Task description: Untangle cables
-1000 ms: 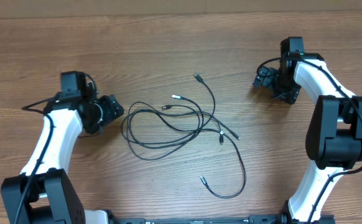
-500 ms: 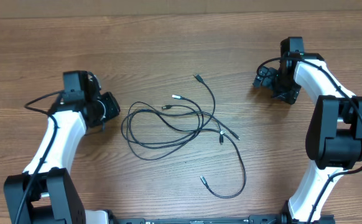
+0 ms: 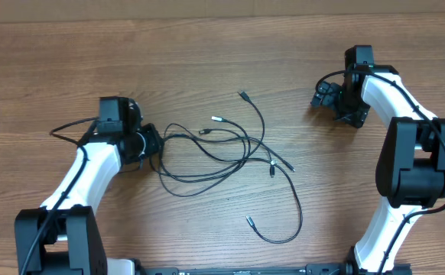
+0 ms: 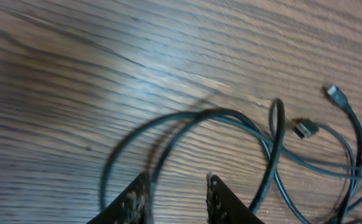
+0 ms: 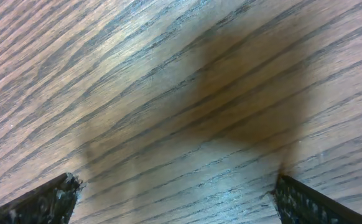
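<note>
Fingertips [image 4: 140, 194] of the left claw [image 4: 178, 190] stood narrowly parted, clamping nothing, with one looped strand of the cables [image 3: 207, 153] curving down between them. The tangle lay mid-tabletop [image 3: 207, 46], its loops stretched left to right. Loose plug ends pointed up toward the far edge, and one long tail ran down toward the near right. The left arm [image 3: 85, 172] slanted from its near-left base up to the loops' left end. The right claw [image 5: 175, 193] gaped wide over bare wood, well apart from the cables, its arm [image 3: 391, 99] bent at the far right.
</note>
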